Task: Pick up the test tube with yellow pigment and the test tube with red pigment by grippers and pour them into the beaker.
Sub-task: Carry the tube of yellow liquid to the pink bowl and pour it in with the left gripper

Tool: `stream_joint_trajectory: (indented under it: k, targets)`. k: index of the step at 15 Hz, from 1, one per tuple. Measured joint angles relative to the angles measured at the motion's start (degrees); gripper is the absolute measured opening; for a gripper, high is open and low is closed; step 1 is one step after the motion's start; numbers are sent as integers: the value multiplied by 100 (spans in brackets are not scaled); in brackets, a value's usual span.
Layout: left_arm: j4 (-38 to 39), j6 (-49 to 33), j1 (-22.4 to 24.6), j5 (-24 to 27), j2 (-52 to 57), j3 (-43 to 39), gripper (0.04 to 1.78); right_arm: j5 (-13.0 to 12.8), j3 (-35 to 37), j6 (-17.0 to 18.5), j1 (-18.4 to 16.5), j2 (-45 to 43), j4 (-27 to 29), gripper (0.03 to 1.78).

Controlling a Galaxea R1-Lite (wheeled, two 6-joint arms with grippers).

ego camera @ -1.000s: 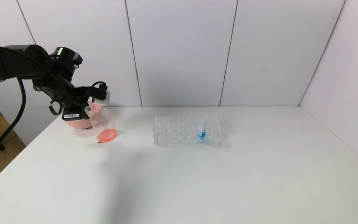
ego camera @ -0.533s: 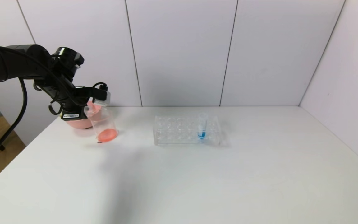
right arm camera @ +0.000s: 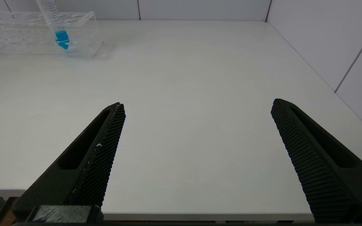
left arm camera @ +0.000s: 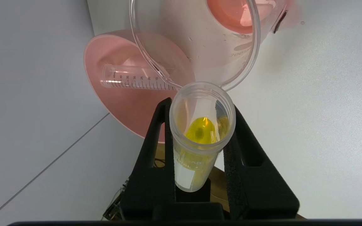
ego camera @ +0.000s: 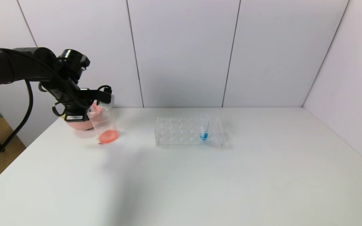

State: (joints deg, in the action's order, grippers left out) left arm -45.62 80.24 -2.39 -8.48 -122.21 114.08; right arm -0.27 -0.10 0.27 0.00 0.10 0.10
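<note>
Left gripper (left arm camera: 200,125) raised at table's (ego camera: 231,175) left edge, jaws clamped on yellow tube (left arm camera: 200,135), mouth at beaker's (ego camera: 104,125) rim. Red tube (left arm camera: 134,80) lying in pink bowl (left arm camera: 118,103). Right gripper (right arm camera: 196,141) low over near edge, jaws apart.

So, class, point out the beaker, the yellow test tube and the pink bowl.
beaker (left arm camera: 200,47): left wrist view, clear side wall.
yellow test tube (left arm camera: 200,131): left wrist view, yellow liquid inside.
pink bowl (left arm camera: 112,56): left wrist view, inner wall.
</note>
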Motion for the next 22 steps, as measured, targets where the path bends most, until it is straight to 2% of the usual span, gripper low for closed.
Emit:
stream_joint_trajectory:
  k: [4,9,13,22]
  targets:
    - [9,0,-80,-449,-20,9,45,0,0,-2,0,0,0,170]
    - [17,0,-111,-490,-28,9,45,2,0,-2,0,0,0,170]
    - [63,18,-166,-837,-30,9,45,2,0,-2,0,0,0,170]
    - [107,9,-212,-852,-45,9,45,0,0,0,0,0,0,170]
